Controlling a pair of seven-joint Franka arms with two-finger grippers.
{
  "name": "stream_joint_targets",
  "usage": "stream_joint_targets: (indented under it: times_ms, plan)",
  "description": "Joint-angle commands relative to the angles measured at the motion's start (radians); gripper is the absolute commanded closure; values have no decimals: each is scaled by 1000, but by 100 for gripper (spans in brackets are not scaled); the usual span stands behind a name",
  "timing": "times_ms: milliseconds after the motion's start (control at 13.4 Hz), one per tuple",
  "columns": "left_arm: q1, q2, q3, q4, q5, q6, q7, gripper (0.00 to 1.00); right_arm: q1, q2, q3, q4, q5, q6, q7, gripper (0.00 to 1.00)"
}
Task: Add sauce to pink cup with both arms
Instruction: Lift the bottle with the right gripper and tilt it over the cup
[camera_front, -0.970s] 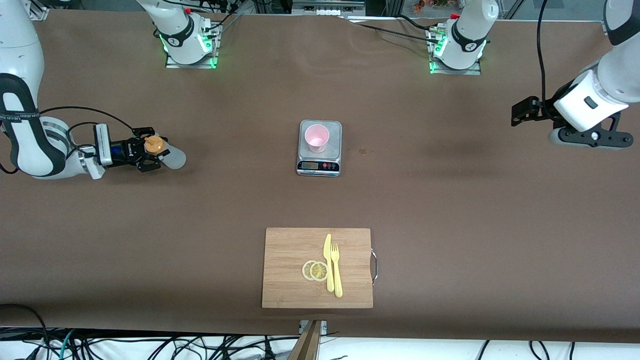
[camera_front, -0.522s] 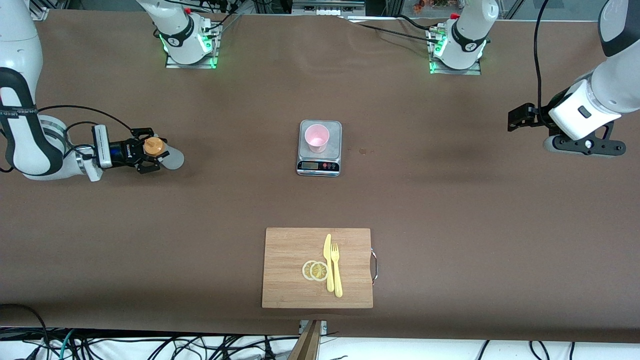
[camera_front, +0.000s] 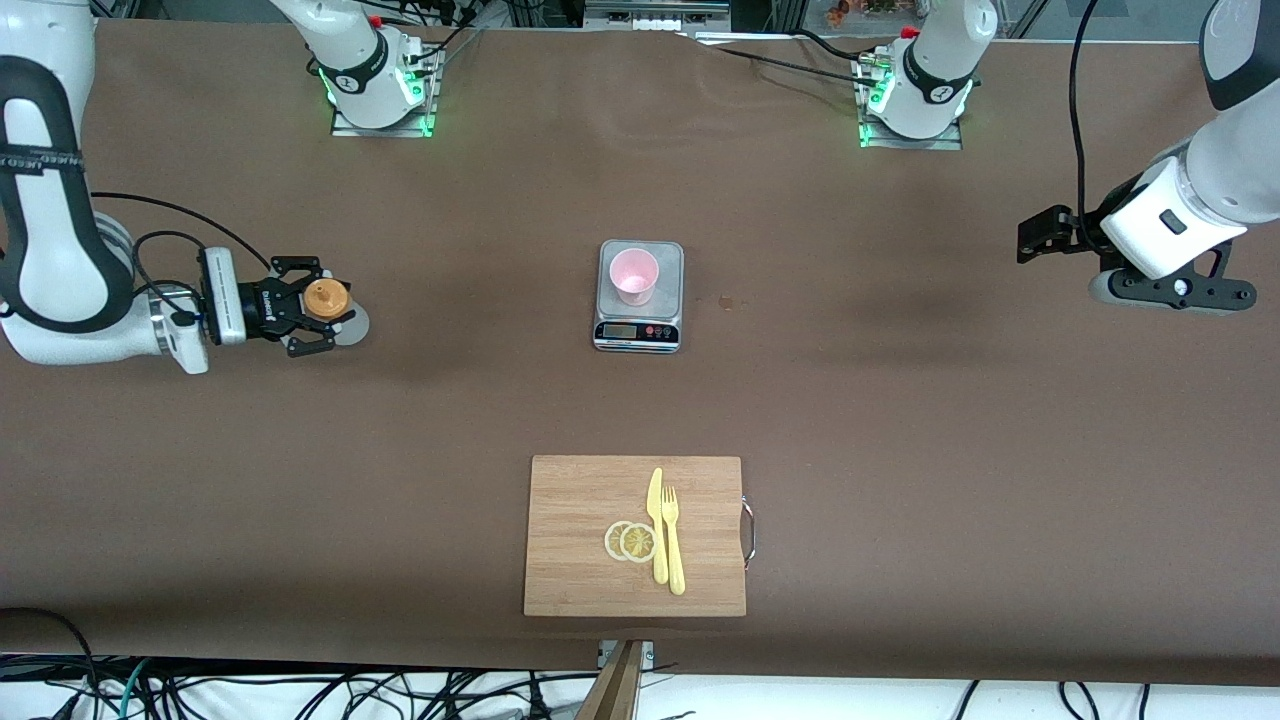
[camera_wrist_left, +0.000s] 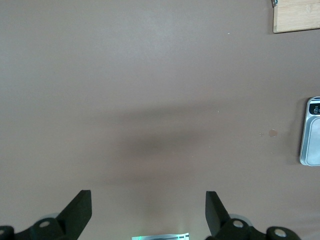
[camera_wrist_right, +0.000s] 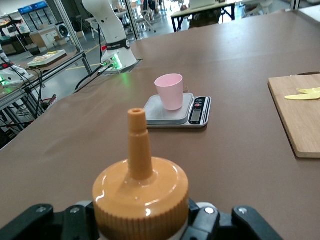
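The right gripper (camera_front: 318, 318), at the left edge of the front view, has its fingers closed on the sauce (camera_front: 327, 300) bottle. The pink cup (camera_front: 634, 276) stands on the scale (camera_front: 639, 333) at the frame's centre. The left gripper (camera_front: 1035, 232) waits at the right edge, fingers (camera_wrist_left: 79, 210) spread wide over bare worktop (camera_front: 900, 400).
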Motion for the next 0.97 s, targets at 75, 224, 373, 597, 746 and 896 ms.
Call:
stream_joint_targets:
  times_ms: [75, 224, 373, 597, 746, 896]
  plan:
    - [0, 10, 0, 26, 2, -11, 15, 0, 109, -81, -21, -31, -5, 87, 146, 86]
    - [0, 11, 1, 26, 2, -11, 15, 0, 160, -96, -21, -31, -13, 134, 225, 86]
    - [0, 10, 0, 24, 2, -11, 15, 0, 224, -124, -23, -27, -36, 183, 356, 86]
    - [0, 8, 0, 26, 0, -11, 15, 0, 325, -156, -21, -26, -98, 255, 539, 86]
    - [0, 8, 0, 26, 2, -14, 16, 0, 388, -157, -26, -15, -149, 286, 643, 86]
    - [0, 8, 0, 24, 2, -15, 15, 0, 471, -167, -44, -15, -195, 332, 752, 86]
